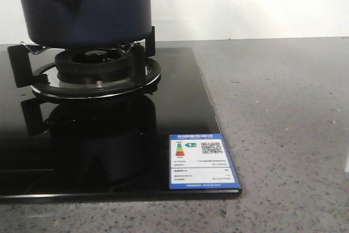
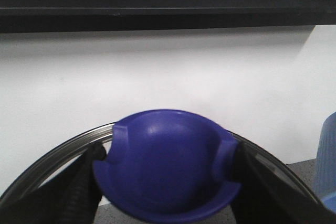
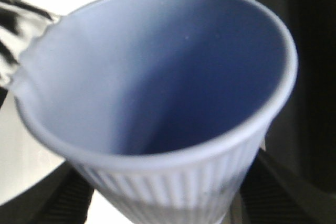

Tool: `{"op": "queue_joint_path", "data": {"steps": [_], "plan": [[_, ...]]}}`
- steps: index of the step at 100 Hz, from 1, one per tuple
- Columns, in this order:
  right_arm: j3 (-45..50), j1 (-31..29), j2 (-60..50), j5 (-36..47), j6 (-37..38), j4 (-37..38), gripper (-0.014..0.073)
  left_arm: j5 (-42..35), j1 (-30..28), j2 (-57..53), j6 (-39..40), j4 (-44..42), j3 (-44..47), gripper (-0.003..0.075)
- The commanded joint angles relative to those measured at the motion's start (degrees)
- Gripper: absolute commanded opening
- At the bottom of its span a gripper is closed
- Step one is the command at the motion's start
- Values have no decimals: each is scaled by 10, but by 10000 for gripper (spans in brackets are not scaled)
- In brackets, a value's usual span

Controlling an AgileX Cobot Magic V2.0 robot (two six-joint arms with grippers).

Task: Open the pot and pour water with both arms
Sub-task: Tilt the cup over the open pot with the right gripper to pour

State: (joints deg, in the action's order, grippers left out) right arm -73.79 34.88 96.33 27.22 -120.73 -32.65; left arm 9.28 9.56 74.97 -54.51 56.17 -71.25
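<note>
Pot [image 1: 82, 9] sits on the burner [image 1: 95, 72], left claw [image 2: 168, 182] clamping its lid knob [image 2: 168, 166], right claw [image 3: 163, 203] apparently gripping the cup [image 3: 157, 103]; next, tip it over the pot.

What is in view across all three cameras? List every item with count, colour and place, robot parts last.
pot: one, dark navy, on the burner at the stove's left.
burner: one, black with a metal ring, under the pot.
stove: one, glossy black glass, on the counter.
label: one, blue and white, stove's front right corner.
counter: one, speckled grey, around the stove.
lid: one, blue knob with a metal rim, between the left gripper's fingers.
cup: one, light blue, ribbed, between the right gripper's fingers.
left gripper: black, shut on the lid's knob.
right gripper: black, shut on the cup.
</note>
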Motion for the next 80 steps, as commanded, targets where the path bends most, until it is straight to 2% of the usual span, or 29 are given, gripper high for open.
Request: {"op": "queue_joint_path", "data": {"steps": [1, 50, 80], "plan": [[-22, 0, -28, 50, -2, 31, 308, -39, -1, -23, 5, 10, -24, 417], [-22, 0, -28, 54, -2, 80, 308, -39, -1, -23, 5, 10, -24, 417], [-22, 0, -28, 54, -2, 81, 308, -39, -1, -23, 5, 10, -24, 417]]}}
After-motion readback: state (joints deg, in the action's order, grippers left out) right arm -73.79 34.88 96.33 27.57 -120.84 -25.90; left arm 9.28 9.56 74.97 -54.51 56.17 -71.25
